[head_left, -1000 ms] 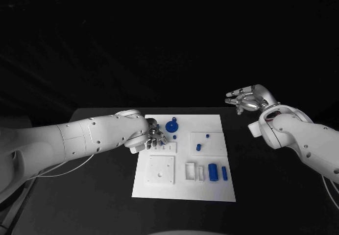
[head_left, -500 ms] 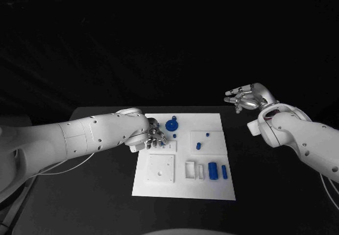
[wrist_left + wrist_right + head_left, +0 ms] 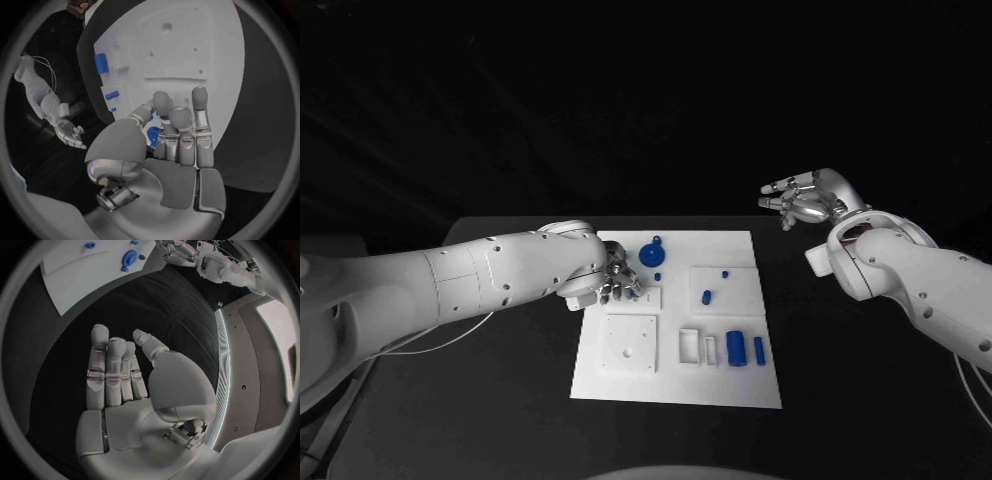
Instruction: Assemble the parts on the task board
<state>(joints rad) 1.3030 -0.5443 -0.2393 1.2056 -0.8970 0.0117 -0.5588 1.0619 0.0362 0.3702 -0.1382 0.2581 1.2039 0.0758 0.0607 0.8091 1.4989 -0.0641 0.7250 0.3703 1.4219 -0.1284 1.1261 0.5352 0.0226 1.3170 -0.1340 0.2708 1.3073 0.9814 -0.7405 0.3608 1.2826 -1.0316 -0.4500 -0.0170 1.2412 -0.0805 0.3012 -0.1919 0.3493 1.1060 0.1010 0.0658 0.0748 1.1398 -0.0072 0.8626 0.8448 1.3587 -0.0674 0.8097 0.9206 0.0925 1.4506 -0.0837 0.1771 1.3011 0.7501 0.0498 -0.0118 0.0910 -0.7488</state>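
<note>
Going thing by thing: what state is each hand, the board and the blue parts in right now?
Left robot hand: fingers down over the board's left edge; hold unclear.
Right robot hand: raised off the board, holding nothing.
White rectangular task board: flat on the table.
Blue round disc part: on the board.
Blue cylinder part: lying on the board.

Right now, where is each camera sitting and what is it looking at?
Head view: sits on the robot's head, looks down at the task board; both white arms show, left hand over the board, right hand raised off it.
Left wrist view: sits behind the left hand, looks past its fingers at the board.
Right wrist view: sits behind the right hand, faces the black table; the palm shows empty, fingers apart.
Shared: all three show the blue gear-like part.
</note>
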